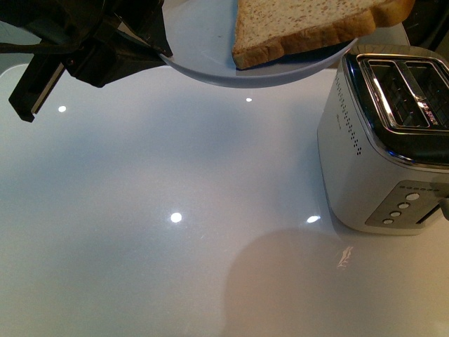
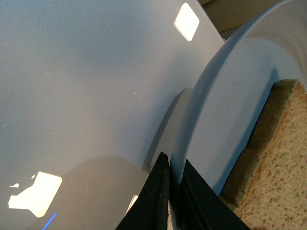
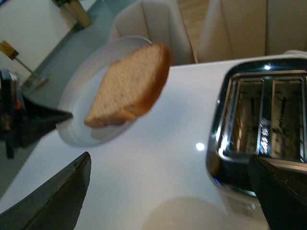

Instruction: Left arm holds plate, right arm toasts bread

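- Left jaws are clamped on the plate (image 2: 230, 120) rim, holding it above the tabletop (image 1: 140, 267).
- Bread (image 1: 309, 24) lies on the plate, away from that grip, overhanging the opposite rim.
- Right jaws gape wide and empty, with the toaster (image 1: 365, 161) just ahead of them.

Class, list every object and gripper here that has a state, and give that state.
Round pale blue-grey plate: held off the white table by its rim.
Speckled brown bread slice: lying on the plate, overhanging its rim.
Silver two-slot toaster: upright, slots empty.
Left gripper: shut on the plate.
Right gripper: open, empty.
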Motion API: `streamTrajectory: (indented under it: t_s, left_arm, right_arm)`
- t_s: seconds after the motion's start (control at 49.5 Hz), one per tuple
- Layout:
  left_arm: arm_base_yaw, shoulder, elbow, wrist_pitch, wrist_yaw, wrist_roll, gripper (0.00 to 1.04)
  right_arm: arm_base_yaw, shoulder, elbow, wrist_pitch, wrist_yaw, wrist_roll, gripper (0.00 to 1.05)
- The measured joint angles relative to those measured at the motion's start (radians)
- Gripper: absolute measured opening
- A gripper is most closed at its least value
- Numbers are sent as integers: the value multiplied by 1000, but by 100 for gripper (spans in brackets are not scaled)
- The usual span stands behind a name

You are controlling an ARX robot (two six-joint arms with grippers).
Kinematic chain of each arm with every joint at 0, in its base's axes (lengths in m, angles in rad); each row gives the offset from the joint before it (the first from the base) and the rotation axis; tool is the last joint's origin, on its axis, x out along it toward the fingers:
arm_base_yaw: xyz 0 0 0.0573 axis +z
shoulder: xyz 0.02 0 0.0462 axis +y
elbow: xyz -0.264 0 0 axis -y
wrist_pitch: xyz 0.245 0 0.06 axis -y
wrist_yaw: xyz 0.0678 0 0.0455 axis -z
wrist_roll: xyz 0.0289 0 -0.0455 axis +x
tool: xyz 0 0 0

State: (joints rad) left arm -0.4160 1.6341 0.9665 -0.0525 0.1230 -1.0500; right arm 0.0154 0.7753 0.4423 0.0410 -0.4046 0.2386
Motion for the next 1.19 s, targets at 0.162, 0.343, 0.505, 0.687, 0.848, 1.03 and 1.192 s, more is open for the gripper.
streamTrajectory:
  t_s: [0.162,0.343,0.505,0.687,0.848,1.03,1.192]
  left_arm:
    - [0,0,0,0,0,0,3]
    - [0,0,0,0,0,0,3]
    - [0,0,0,0,-1,0,3]
    - [0,0,0,0,0,0,3]
    - [0,0,0,0,0,0,3]
    - [0,0,0,0,0,0,3]
    - [0,0,0,0,0,0,3]
  right_arm:
    - [94,197,110,152,68,148,96]
    - [194,350,162,199,165,253,96]
    - [226,440,188,226,203,303,96]
    - [266,520,213,265,222,346,96]
    - [282,570,228,327,237,403,96]
    - [293,616,232,345,251,444,96]
    - [293,627,239,358,251,472,96]
